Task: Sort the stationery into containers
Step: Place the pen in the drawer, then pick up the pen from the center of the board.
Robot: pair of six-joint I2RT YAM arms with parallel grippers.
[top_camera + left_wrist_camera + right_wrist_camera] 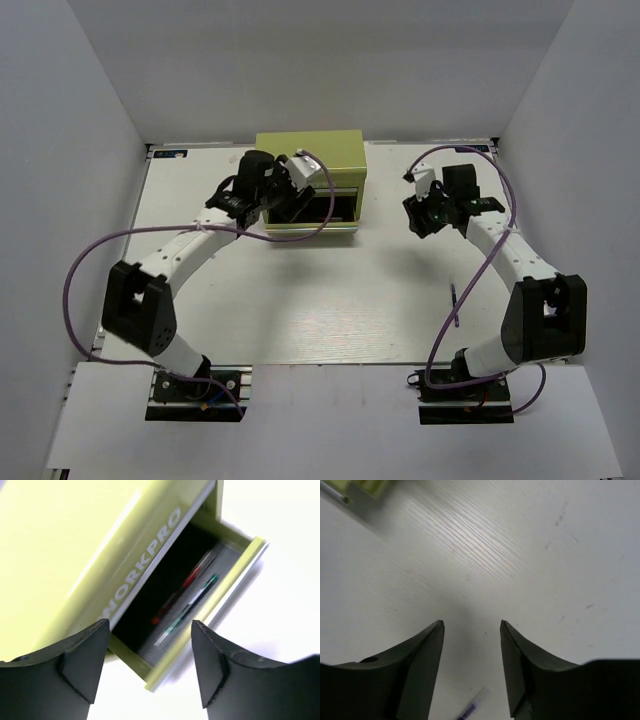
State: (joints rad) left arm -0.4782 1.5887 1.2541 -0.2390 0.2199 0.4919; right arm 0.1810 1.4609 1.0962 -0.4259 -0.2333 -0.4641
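Left pincer (pixel 150 623) and right pincer (pixel 472 623) released, empty; thin white blue-printed pen (pixel 470 709) beside right arm looks light, stiff, slippery; grip mid-barrel.

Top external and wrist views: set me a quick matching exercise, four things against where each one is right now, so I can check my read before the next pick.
Things:
1. red pen
2. left gripper
3. right gripper
4. thin dark pen

Places:
A. open, above bare table
B. lying on the table beside the right arm
C. inside the open drawer
D. open, at the drawer of the tool chest

Pairs: 1-C, 2-D, 3-A, 4-B.
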